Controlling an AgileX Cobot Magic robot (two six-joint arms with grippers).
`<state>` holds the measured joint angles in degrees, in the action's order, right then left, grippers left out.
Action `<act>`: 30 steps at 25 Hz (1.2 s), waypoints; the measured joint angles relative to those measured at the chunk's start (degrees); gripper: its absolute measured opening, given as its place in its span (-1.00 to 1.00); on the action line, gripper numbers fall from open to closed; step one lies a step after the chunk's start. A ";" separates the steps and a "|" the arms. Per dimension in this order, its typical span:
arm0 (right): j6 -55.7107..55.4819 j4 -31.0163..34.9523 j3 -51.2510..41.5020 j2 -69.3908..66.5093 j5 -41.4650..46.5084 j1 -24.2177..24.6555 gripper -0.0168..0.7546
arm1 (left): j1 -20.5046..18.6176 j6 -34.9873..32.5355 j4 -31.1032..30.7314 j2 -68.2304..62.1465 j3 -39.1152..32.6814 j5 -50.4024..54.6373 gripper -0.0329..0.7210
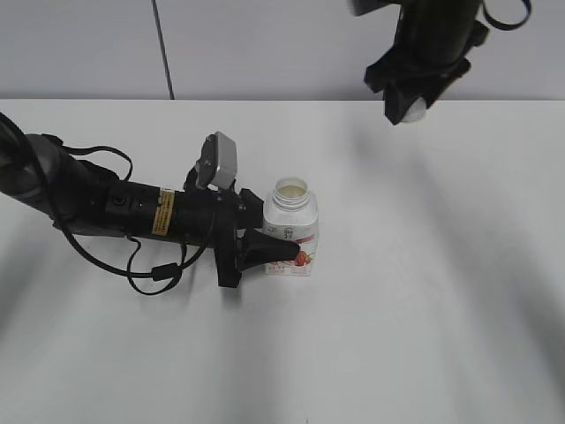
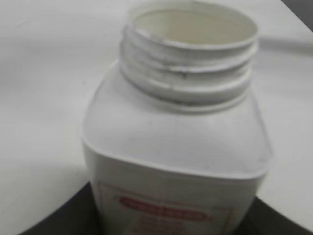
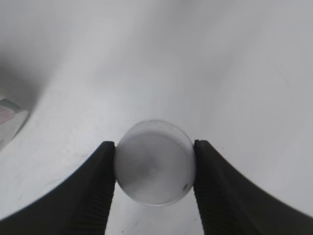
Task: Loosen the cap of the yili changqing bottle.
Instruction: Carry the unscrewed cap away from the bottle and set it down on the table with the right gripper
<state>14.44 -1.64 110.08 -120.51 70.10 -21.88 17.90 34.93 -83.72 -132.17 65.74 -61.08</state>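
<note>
Upright — yili changqing bottle [image 1: 290, 231], neck skyward.

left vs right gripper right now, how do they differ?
The left gripper lies low on the table, clamped on the yili changqing bottle, whose neck is open. The right gripper is raised off to the side, jaws pinching the cap. Both are shut on something, and both are black.

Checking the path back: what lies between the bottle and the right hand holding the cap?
Nothing: in the exterior view only bare table separates bottle from right hand.
</note>
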 joint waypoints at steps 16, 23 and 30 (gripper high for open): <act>-10.98 10.34 -35.54 4.54 -22.69 22.52 0.05 | 0.00 0.00 0.16 0.00 0.00 0.01 0.03; -10.67 10.52 -41.34 4.64 -27.63 24.69 0.05 | 0.00 0.00 0.16 0.00 0.00 0.01 0.03; -10.62 10.52 -41.34 4.64 -29.26 24.69 0.20 | 0.00 0.00 0.16 0.00 0.00 0.01 0.03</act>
<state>3.83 8.89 68.74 -115.87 40.84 2.81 17.90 34.93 -83.56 -132.17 65.74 -61.07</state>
